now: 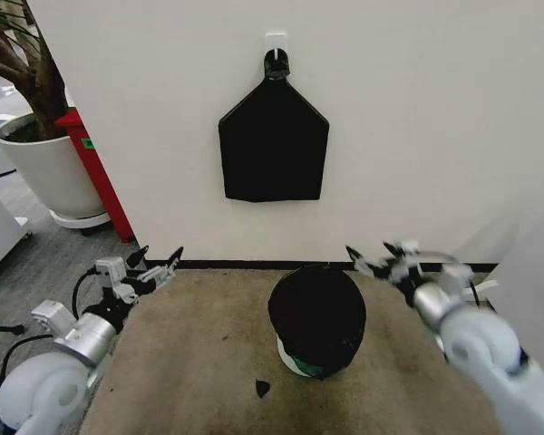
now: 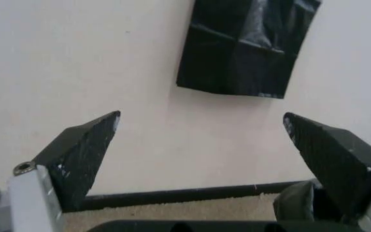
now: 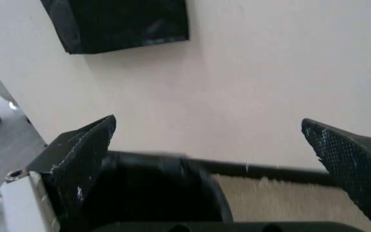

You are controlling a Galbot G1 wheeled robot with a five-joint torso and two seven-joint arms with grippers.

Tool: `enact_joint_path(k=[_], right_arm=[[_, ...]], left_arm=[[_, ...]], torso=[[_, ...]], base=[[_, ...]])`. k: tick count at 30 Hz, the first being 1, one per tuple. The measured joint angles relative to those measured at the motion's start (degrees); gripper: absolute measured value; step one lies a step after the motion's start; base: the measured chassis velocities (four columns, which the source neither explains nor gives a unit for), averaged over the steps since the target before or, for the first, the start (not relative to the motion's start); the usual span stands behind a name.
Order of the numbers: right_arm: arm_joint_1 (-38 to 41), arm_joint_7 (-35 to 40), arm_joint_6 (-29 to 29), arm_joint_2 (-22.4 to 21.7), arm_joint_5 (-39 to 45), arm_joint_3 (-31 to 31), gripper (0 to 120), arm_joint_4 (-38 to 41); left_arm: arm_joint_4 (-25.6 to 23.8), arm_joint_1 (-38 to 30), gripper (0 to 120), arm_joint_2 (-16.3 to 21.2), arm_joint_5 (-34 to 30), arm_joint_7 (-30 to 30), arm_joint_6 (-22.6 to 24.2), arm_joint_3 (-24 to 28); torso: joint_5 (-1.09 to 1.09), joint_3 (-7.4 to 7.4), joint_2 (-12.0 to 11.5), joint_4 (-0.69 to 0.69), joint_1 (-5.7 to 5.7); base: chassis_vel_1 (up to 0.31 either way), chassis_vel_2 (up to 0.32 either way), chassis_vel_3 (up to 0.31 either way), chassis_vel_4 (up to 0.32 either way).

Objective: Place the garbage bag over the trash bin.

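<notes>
while the garbage bag (image 1: pixel 316 311) covers the trash bin (image 1: pixel 293 357), left end effector (image 1: pixel 156 260) and right end effector (image 1: pixel 374 256) flank it, fingers apart

I seem to be in an office or lab corner: a plain white wall (image 1: pixel 417 118) with a black baseboard (image 1: pixel 236 265), a beige carpet mat (image 1: pixel 199 353) on grey flooring (image 1: pixel 36 263), and a potted tree (image 1: pixel 36 136) beside a red stand (image 1: pixel 95 168).

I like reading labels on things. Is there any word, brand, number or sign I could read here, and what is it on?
No text is legible in any of the views.
A small green tag on the red stand beside the plant pot: too small to read.
The garbage bag, trash bin and hanging black bundle carry no visible print.
</notes>
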Motion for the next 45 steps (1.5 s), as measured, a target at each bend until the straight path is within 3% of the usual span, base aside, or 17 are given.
enact_joint_path(k=[3, 7, 8, 11, 14, 17, 18, 20, 22, 27, 31, 35, 41, 45], right_arm=[[-12.93, -12.21, 4.21, 4.63, 3.80, 9.63, 100, -2.27], [-15.84, -17.91, 5.93, 6.04, 4.51, 12.27, 100, -5.42], [-16.58, -20.25, 7.49, 6.95, 3.56, 12.79, 100, -6.90], [-17.05, -21.12, 8.13, 8.26, 2.41, 12.85, 100, -7.29], [-17.36, -20.56, 8.25, 11.06, 0.42, 11.63, 100, -5.92], [-17.25, -17.84, 8.42, 14.81, -3.88, 7.90, 100, -3.86], [-17.05, -16.60, 8.46, 15.69, -5.00, 6.39, 100, -3.31], [-16.90, -16.14, 8.46, 15.90, -5.50, 5.65, 100, -3.14], [-16.39, -15.07, 8.46, 16.04, -6.61, 4.12, 100, -2.67], [-14.27, -11.94, 8.09, 15.14, -7.07, 1.90, 100, -1.69], [-13.29, -10.48, 7.92, 14.53, -6.23, 1.65, 100, -1.42], [-12.09, -10.15, 7.97, 14.10, -5.03, 2.69, 100, -2.03], [-10.95, -10.48, 8.77, 14.34, -4.38, 3.55, 100, -3.31], [-10.64, -11.36, 9.50, 15.10, -4.27, 4.02, 100, -4.24]], left_arm=[[2.98, -0.71, 100, 1.02, 0.40, 3.64, -1.03, 0.55], [5.82, -2.02, 100, 2.50, 1.15, 8.85, -0.46, 2.09], [7.77, -3.34, 100, 3.80, 1.86, 11.79, -0.50, 4.11], [10.36, -5.57, 100, 5.67, 2.13, 13.44, -0.63, 7.55], [16.00, -12.41, 100, 7.81, 0.39, 14.08, -0.03, 12.68], [26.10, -27.22, 100, 8.05, -9.98, 13.76, 4.97, 20.19], [30.87, -34.39, 100, 7.41, -14.56, 14.41, 6.98, 24.50], [32.77, -37.08, 100, 6.98, -16.39, 14.80, 8.13, 26.60], [38.27, -43.90, 100, 5.15, -21.05, 16.48, 11.57, 33.32], [49.29, -55.82, 100, -0.43, -29.27, 18.27, 19.75, 44.57], [54.92, -60.74, 100, -3.21, -32.21, 18.70, 23.11, 49.35], [60.54, -65.32, 100, -6.72, -39.02, 18.20, 28.18, 54.01], [65.61, -70.59, 100, -10.01, -44.38, 16.83, 35.31, 58.40], [67.96, -72.57, 100, -11.52, -44.65, 15.98, 38.41, 60.43]], torso=[[-0.07, -0.01, 0.00, -0.08, 0.00], [-0.01, 0.00, 0.00, -0.06, 0.00], [0.02, 0.00, 0.00, -0.03, 0.00], [-0.02, 0.01, 0.00, -0.02, 0.00], [-0.02, 0.01, 0.00, -0.01, 0.00], [-0.06, 0.02, 0.00, -0.02, 0.00], [0.00, 0.02, 0.00, -0.05, 0.00], [0.02, 0.02, 0.00, -0.04, 0.00], [-0.03, 0.03, -0.01, -0.03, 0.00], [-0.01, 0.03, -0.01, -0.03, 0.01], [-0.02, 0.03, -0.01, -0.03, 0.01], [-0.01, 0.03, -0.01, -0.03, 0.01], [0.01, 0.02, -0.01, -0.04, 0.01], [0.02, 0.02, -0.01, -0.02, 0.01]], base=[[0.000, 0.000, 0.000, 0.000], [0.000, 0.000, 0.000, 0.000], [0.000, 0.000, 0.000, 0.000], [0.000, 0.000, 0.000, 0.000], [0.000, 0.000, 0.000, 0.000], [0.000, 0.000, 0.000, 0.000], [0.000, 0.000, 0.000, 0.000], [0.000, 0.000, 0.000, 0.000], [0.000, 0.000, 0.000, 0.000], [0.000, 0.000, 0.000, 0.000], [0.000, 0.000, 0.000, 0.000], [0.000, 0.000, 0.000, 0.000], [0.000, 0.000, 0.000, 0.000], [0.000, 0.000, 0.000, 0.000]])
